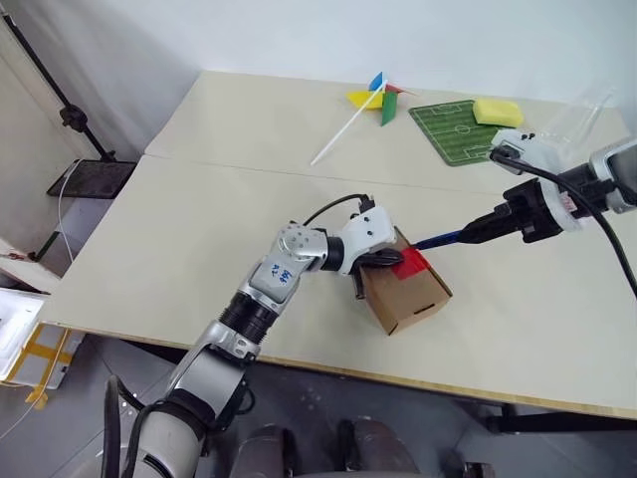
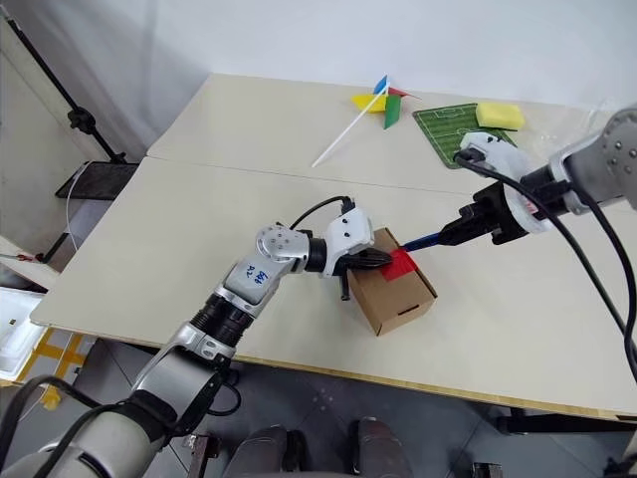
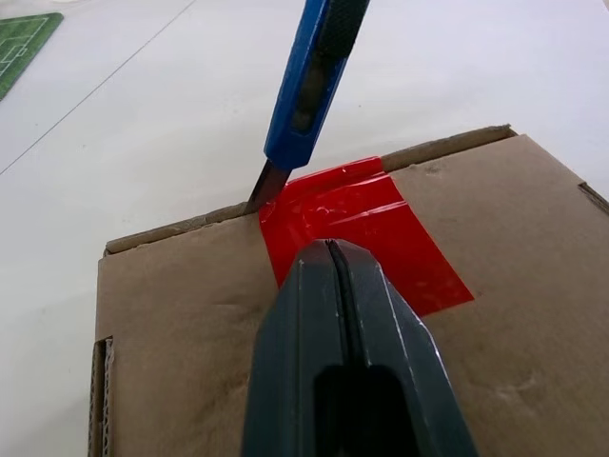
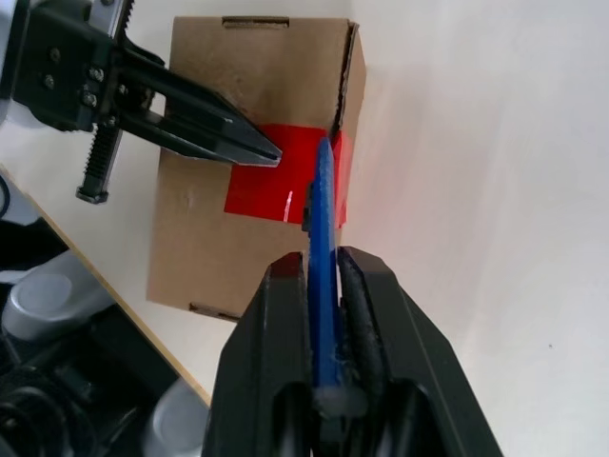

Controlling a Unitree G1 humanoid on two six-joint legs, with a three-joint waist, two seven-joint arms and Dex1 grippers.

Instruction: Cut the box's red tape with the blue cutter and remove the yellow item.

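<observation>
Your right gripper (image 4: 324, 286) clamps the blue cutter (image 3: 309, 90), blade at the red tape (image 3: 366, 233) edge. Your left gripper (image 3: 333, 262), fully closed and empty, presses the box (image 1: 408, 294) lid.

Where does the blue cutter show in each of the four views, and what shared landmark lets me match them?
Left eye view: blue cutter right of centre, running from the right hand to the box.
Right eye view: same spot, tip at the red tape.
Left wrist view: upper centre, blade at the tape's edge.
Right wrist view: centre, clamped between the fingers.
Shared landmark: the red tape.
</observation>
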